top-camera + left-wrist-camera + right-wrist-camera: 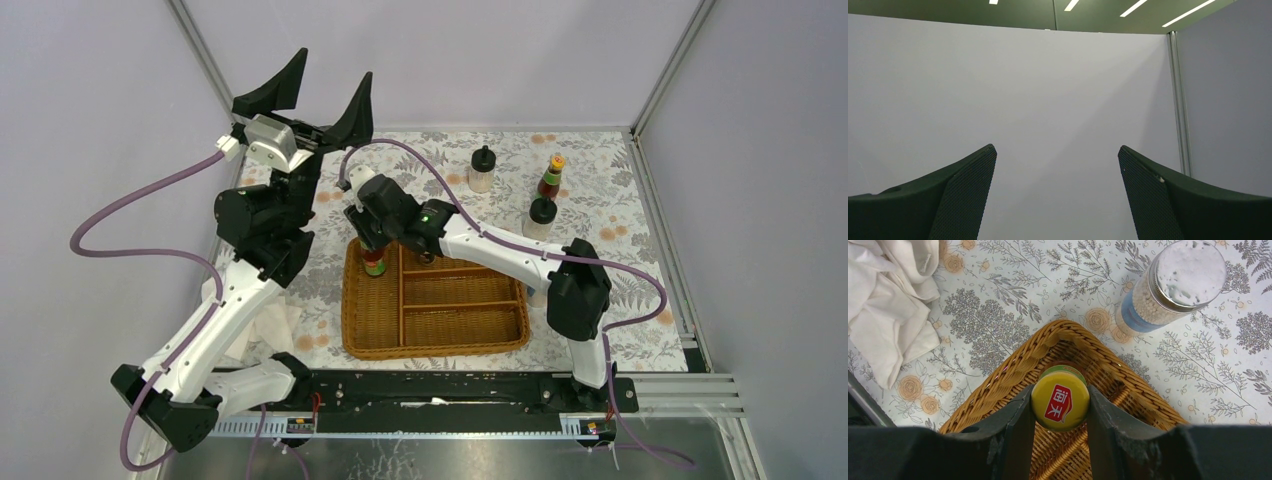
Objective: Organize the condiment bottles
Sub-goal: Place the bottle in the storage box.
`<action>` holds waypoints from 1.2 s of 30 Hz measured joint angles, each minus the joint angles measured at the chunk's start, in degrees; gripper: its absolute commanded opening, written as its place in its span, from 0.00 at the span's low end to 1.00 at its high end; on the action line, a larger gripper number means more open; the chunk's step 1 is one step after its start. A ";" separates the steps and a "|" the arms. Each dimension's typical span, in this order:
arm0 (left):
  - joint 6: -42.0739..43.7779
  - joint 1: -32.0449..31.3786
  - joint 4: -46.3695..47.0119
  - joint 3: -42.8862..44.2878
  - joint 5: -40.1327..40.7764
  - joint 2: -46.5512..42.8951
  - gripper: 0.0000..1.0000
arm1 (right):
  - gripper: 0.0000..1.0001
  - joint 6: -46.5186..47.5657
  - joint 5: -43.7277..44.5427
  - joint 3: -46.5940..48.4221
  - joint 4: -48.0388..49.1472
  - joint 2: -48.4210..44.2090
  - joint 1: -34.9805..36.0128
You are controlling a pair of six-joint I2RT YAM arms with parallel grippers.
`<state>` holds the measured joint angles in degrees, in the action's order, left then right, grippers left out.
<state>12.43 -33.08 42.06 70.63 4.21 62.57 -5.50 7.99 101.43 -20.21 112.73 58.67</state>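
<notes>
Gripping a yellow-capped bottle [1060, 398] in wicker basket [1013, 367] corner, right jaws clamped, left jaws wide apart, empty.

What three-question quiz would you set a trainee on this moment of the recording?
1. True or false: the left end effector is open and holds nothing.
2. The right end effector grips: A) a cream jar, B) the yellow-capped bottle, C) the cloth.
3. Fill in: the held bottle sits at a ___ of the wicker basket.
Key: 1 true; 2 B; 3 corner.
</notes>
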 measured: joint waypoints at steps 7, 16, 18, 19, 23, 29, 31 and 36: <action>-0.11 0.00 0.02 0.00 -0.04 0.17 0.96 | 0.00 -0.09 0.00 -0.52 0.22 -0.37 0.00; -0.42 0.00 0.02 0.00 -0.24 0.20 0.96 | 0.00 -0.17 0.00 -1.16 0.37 -0.76 0.00; -0.44 0.00 0.02 0.00 -0.26 0.22 0.96 | 0.00 -0.17 0.00 -1.36 0.42 -0.87 0.00; -0.44 0.00 0.00 0.00 -0.26 0.22 0.96 | 0.00 -0.17 0.00 -1.49 0.39 -0.98 0.00; -0.46 0.00 0.02 0.00 -0.28 0.22 0.96 | 0.00 -0.22 0.00 -1.84 0.44 -1.22 0.00; -0.50 0.00 0.02 0.00 -0.33 0.22 0.96 | 0.00 -0.24 0.00 -2.32 0.66 -1.53 0.00; -0.52 0.00 0.02 0.00 -0.33 0.22 0.96 | 0.00 -0.31 0.00 -2.75 0.87 -1.81 0.00; -1.11 0.00 0.02 0.00 -0.37 0.26 0.96 | 0.00 -0.33 0.11 -3.34 1.14 -2.23 -0.02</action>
<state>11.31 -33.08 42.09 70.63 3.84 62.83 -5.82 8.10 98.08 -19.07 110.50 58.65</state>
